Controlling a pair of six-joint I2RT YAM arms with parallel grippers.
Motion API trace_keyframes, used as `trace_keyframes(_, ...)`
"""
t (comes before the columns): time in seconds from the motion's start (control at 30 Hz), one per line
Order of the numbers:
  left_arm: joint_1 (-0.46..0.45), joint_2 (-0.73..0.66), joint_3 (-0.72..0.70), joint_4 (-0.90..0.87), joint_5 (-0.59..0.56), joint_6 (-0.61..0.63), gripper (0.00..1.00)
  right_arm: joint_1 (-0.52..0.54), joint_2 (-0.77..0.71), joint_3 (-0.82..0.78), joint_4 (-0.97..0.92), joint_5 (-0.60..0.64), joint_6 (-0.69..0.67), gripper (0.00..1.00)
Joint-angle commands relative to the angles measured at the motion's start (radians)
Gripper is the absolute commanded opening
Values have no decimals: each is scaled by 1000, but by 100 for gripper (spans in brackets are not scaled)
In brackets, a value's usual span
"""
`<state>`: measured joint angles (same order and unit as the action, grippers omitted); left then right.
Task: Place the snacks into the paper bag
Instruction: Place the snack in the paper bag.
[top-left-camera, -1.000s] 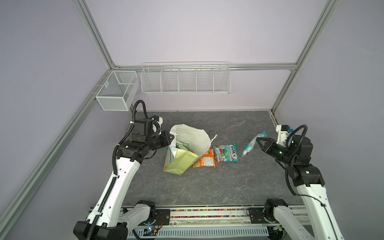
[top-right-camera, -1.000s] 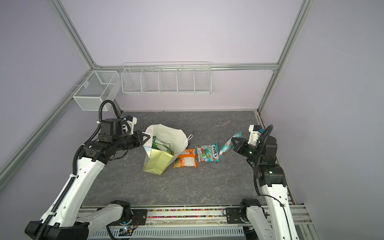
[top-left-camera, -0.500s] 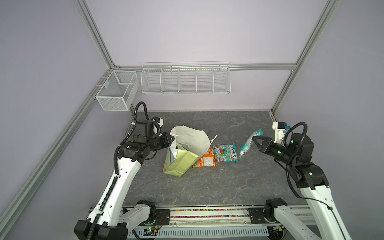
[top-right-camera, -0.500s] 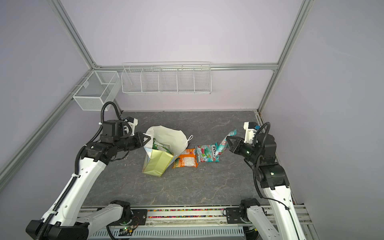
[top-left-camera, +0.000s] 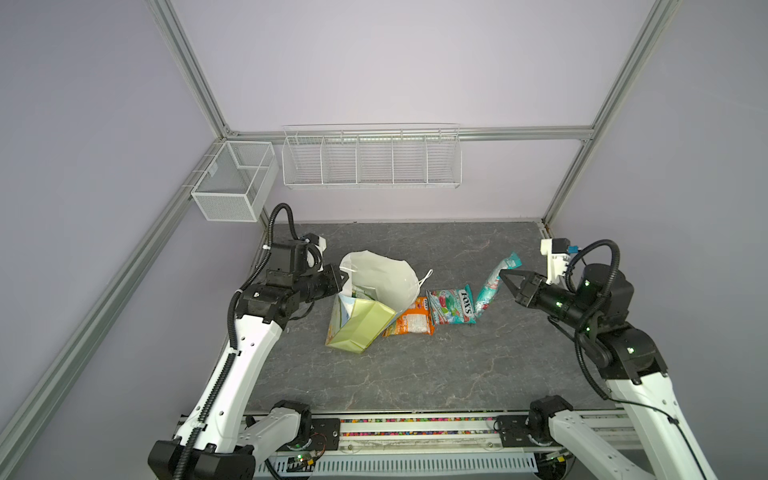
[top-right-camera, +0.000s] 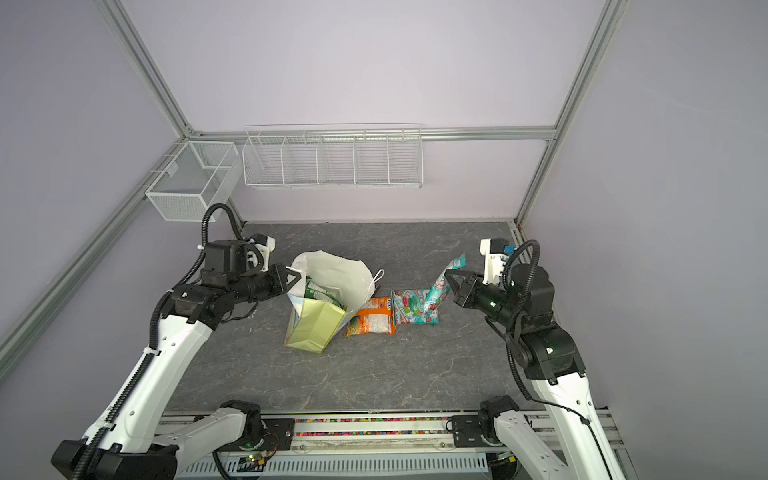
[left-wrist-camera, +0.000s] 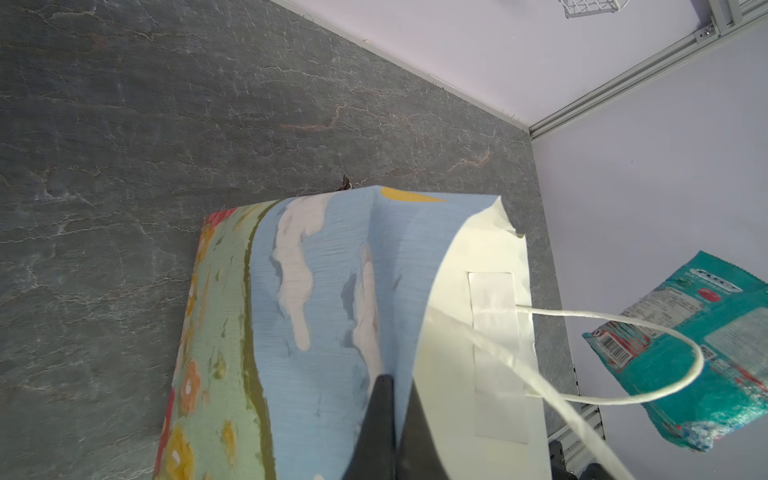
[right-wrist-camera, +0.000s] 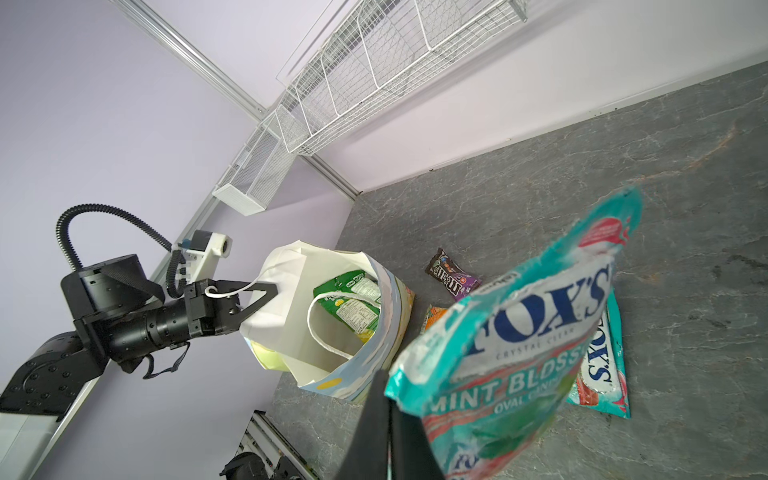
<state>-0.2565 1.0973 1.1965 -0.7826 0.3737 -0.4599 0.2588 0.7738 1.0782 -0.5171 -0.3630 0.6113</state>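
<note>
The right claw is clamped on one long edge of the mint pouch, which hangs in the air. The pouch's long axis slants, with one end rising above and behind the fingertips and the other dropping below and ahead of them. It is glossy teal film with crimped end seams, and its printed face is towards this claw's wrist.

The flat FOX'S pouch lies on the grey veined table, under the mint pouch's low end and ahead of the claw. I cannot tell whether the two touch. The crinkled orange pouch lies further ahead, just beside the bag.

The left claw pinches the bag's crumpled rim, and the bag stands right at its tips. The bag is roughly upright and leans a little, with its mouth gaping upwards. The paper is matte, with a printed sky on one face, pale yellow-green sides and a white inside. A white cord handle lies across this claw.

The green pouch stands on end inside the bag, just beyond the left claw's tips. A small brown-purple M&M's pack lies flat on the table past the bag.
</note>
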Motion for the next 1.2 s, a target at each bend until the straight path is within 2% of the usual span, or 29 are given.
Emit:
trace_keyframes(0.0, -3, -25, 3, 63, 1, 12, 0, 21, 5, 49, 28, 8, -33, 7)
trace_keyframes(0.37, -2, -31, 11, 49, -11, 24, 0, 88, 43, 114, 33, 23, -45, 7)
trace_keyframes(1.17, -3, -24, 28, 21, -20, 47, 0, 325, 195, 288, 43, 114, -115, 7)
